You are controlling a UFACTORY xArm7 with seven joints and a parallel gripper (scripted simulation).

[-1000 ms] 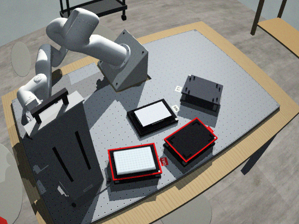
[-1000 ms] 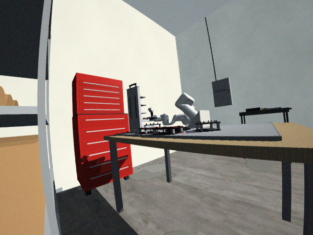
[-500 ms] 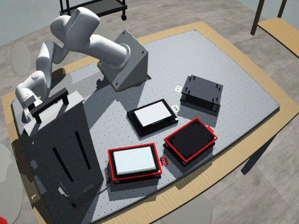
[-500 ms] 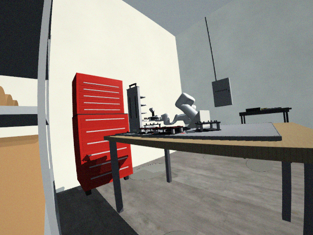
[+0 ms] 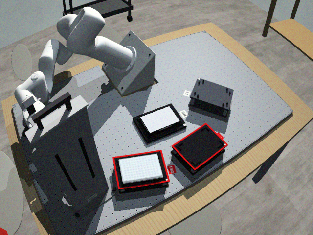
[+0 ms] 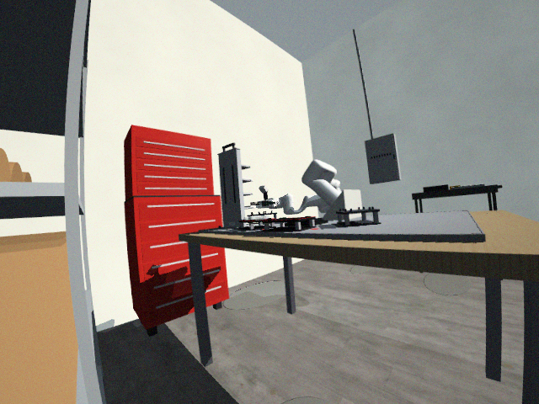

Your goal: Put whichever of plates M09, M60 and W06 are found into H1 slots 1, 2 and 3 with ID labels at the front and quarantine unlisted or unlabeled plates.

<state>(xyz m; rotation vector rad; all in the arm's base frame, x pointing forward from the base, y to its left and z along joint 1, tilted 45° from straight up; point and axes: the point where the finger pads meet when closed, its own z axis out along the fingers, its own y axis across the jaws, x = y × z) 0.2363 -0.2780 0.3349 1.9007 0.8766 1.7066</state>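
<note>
The plate hotel H1 (image 5: pixel 63 141) (image 6: pixel 229 187) is a dark tower with a top handle at the deck's left end. Its shelves stick out toward the arm in the exterior view. My gripper (image 6: pixel 264 199) is at the hotel's open front, level with the low shelves, and is shut on a pale plate (image 6: pixel 261 204) seen edge-on. In the top view the hotel hides the fingers and this plate. A smooth white plate (image 5: pixel 159 118) lies on nest N6 (image 5: pixel 141 124). A white well plate (image 5: pixel 140 168) sits in a red-framed quarantine nest (image 5: pixel 116 167). No plate labels are readable.
The second red-framed quarantine nest (image 5: pixel 199 146) and the landing nest L1 (image 5: pixel 211 94) are bare. The arm's grey wedge base (image 5: pixel 136 65) stands at the back of the deck. A red tool chest (image 6: pixel 173 217) stands beyond the table.
</note>
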